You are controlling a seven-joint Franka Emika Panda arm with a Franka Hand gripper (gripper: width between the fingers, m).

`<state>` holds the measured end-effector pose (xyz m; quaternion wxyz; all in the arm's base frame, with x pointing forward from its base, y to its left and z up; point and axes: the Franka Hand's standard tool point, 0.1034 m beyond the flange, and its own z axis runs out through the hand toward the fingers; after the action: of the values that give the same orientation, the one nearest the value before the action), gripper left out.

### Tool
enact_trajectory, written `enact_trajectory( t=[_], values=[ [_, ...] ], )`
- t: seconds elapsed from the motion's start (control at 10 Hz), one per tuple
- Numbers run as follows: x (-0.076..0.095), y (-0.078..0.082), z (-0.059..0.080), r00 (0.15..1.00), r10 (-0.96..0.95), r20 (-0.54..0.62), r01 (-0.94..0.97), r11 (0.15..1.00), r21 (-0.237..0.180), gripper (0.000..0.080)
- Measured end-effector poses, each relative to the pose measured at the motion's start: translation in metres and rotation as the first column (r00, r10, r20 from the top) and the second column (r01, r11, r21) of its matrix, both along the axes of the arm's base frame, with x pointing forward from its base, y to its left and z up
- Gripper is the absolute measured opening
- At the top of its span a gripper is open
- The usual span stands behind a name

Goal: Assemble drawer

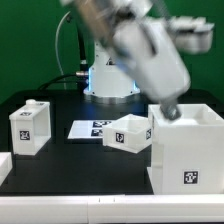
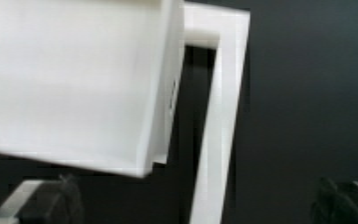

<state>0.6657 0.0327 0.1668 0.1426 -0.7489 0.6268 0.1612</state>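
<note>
The drawer [image 1: 128, 133] lay on the desk [image 1: 90, 168] near the middle of the exterior view. It sat tilted, with its tagged face toward the camera, just beside the marker board [image 1: 86, 128] and close to the tall casing [image 1: 190, 150] on the exterior view's right. Nothing was touching it.

The gripper [image 1: 164, 108] hung over the casing's near top edge, blurred in that view. In the wrist view two dark finger shapes sat well apart, with a thin white strip apart from the casing between them. The jaws therefore looked spread and held nothing, though the picture was dim.

The drawer appeared to be a thin-walled, hollow plastic tray, so it was probably light and stiff, with smooth faces that could slip. A pinch across one side wall, one finger inside and one outside, seemed the safest hold. Taking it near the middle of that wall should keep the tray from swinging. A small white block [image 1: 30, 127] stood apart on the exterior view's left.
</note>
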Motion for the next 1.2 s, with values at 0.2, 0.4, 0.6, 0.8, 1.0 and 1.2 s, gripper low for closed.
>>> enact_trajectory(
  t=[0.2, 0.4, 0.6, 0.8, 1.0, 1.2],
  values=[
    [0.01, 0.014, -0.004, 0.998, 0.011, 0.068, -0.005, 0.997, -0.083, 0.0649],
    [0.015, 0.027, -0.002, 0.993, 0.055, 0.103, -0.041, 0.989, -0.141, 0.0649],
    [0.014, 0.019, 0.004, 0.932, 0.318, 0.173, -0.292, 0.943, -0.157, 0.0649],
    [-0.001, 0.036, 0.0, 0.847, 0.479, 0.23, -0.437, 0.874, -0.212, 0.0649],
    [-0.018, 0.039, -0.004, 0.88, 0.42, 0.223, -0.374, 0.901, -0.22, 0.0649],
    [-0.017, 0.039, -0.005, 0.88, 0.42, 0.223, -0.374, 0.901, -0.221, 0.0649]
  ],
)
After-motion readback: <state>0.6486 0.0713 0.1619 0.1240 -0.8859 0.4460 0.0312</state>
